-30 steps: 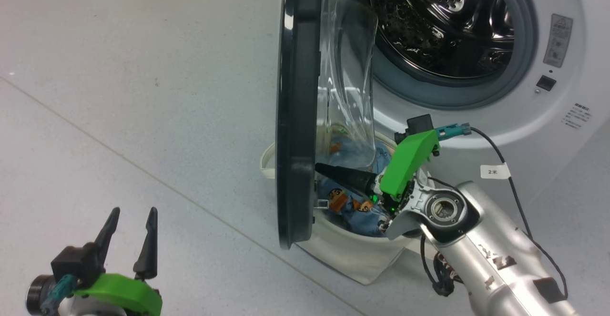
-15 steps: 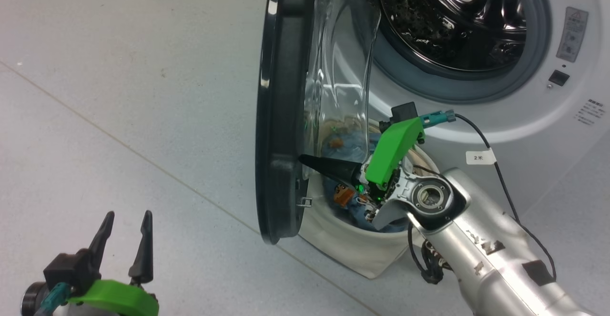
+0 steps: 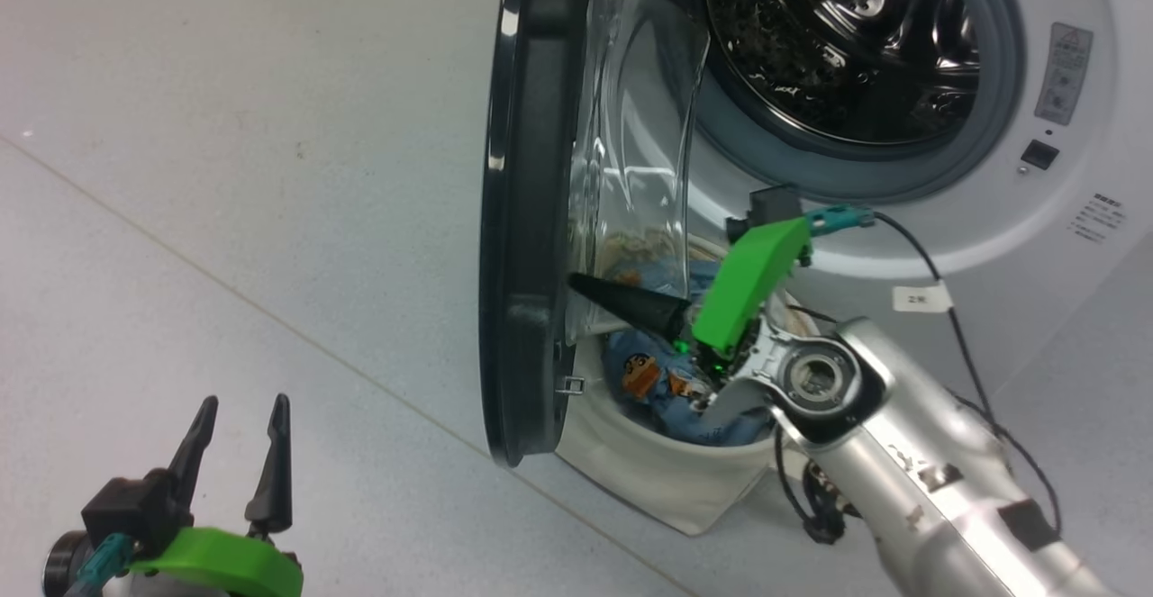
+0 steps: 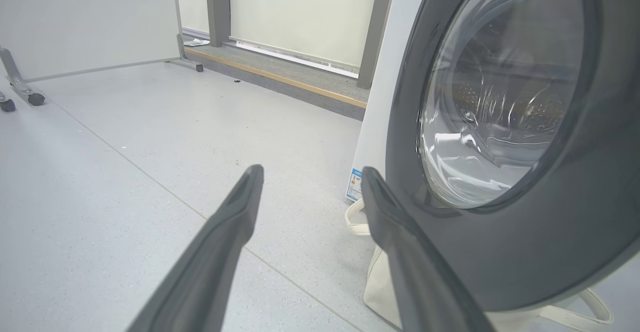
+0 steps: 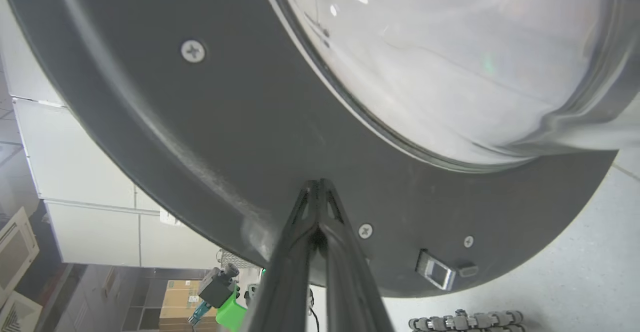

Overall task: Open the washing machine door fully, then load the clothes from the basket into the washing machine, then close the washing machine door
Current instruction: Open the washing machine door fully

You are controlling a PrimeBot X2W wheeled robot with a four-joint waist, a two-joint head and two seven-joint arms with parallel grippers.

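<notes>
In the head view the washing machine door (image 3: 527,219) stands edge-on, swung out from the washing machine (image 3: 1036,246). Behind it the basket (image 3: 649,480) on the floor holds the clothes (image 3: 653,381). The right wrist view shows the right hand (image 5: 316,184) clenched shut, tips against the door's inner rim, beside a screw (image 5: 365,230). The left hand (image 3: 239,412), released, hovers near left.

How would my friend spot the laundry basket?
Find the big white front-loading washing machine with its round black-rimmed glass door swung open. On the floor below that door sits a round cream canvas basket. It alone holds light blue cartoon-print clothes.
</notes>
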